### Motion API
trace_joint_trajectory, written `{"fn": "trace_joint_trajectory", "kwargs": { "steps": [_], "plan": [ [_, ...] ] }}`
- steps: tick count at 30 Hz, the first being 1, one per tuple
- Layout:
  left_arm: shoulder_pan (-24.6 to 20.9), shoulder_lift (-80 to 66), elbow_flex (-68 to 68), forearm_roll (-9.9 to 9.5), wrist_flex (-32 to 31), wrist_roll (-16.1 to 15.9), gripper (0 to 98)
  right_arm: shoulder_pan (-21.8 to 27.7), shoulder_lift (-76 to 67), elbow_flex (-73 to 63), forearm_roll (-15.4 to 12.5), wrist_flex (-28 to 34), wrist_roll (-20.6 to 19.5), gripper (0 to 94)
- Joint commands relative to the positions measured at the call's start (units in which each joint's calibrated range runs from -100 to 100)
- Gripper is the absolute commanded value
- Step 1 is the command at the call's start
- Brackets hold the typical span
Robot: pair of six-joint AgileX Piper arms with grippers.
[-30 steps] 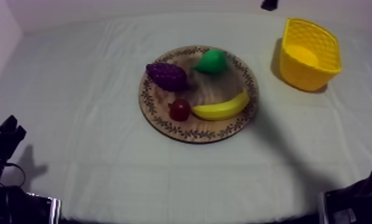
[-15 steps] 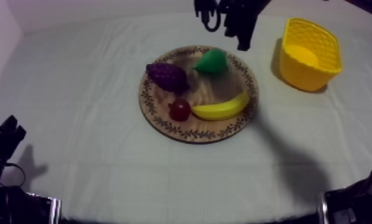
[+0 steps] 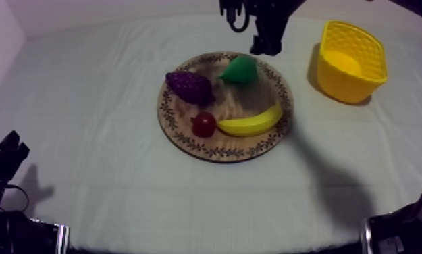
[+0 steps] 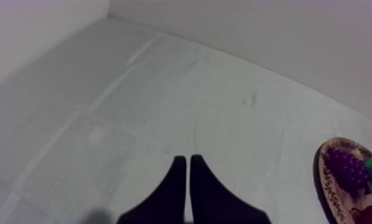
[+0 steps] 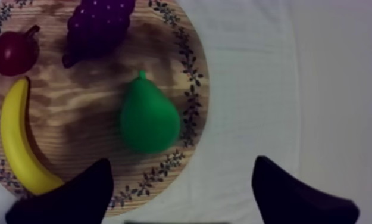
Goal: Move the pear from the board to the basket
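Since half a second ago my right gripper (image 3: 266, 47), upper middle of the top view, has slid a little left, closer to the pear (image 3: 239, 70) on the far side of the wooden board (image 3: 220, 152). The yellow basket (image 3: 345, 84) stands upper right, with open worktop (image 3: 119, 189) between.

Left wrist: my left gripper (image 4: 185, 179) has its fingers pressed together, well apart from the board, so the right arm is nearer.

Right wrist: the fingers are spread wide, one over the board's rim beside the banana (image 5: 15, 143) and one over bare worktop. The pear lies ahead of them, nearer the banana-side finger, with its stem pointing away toward the grapes (image 5: 99, 24). I judge it needs a small sideways shift before descending.
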Motion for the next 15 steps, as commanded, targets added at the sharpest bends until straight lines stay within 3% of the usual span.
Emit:
{"fn": "trace_joint_trajectory", "kwargs": {
  "steps": [1,15],
  "plan": [
    [-0.01,-0.04,0.0,0.01,0.0,0.02,0.1,-0.24,1.35,-1.04,-0.13,1.62,-0.3,86.6],
    [-0.01,-0.04,0.0,0.01,0.0,0.02,0.1,-0.45,12.9,-8.01,-0.35,5.73,-1.27,78.7]
  ]
}}
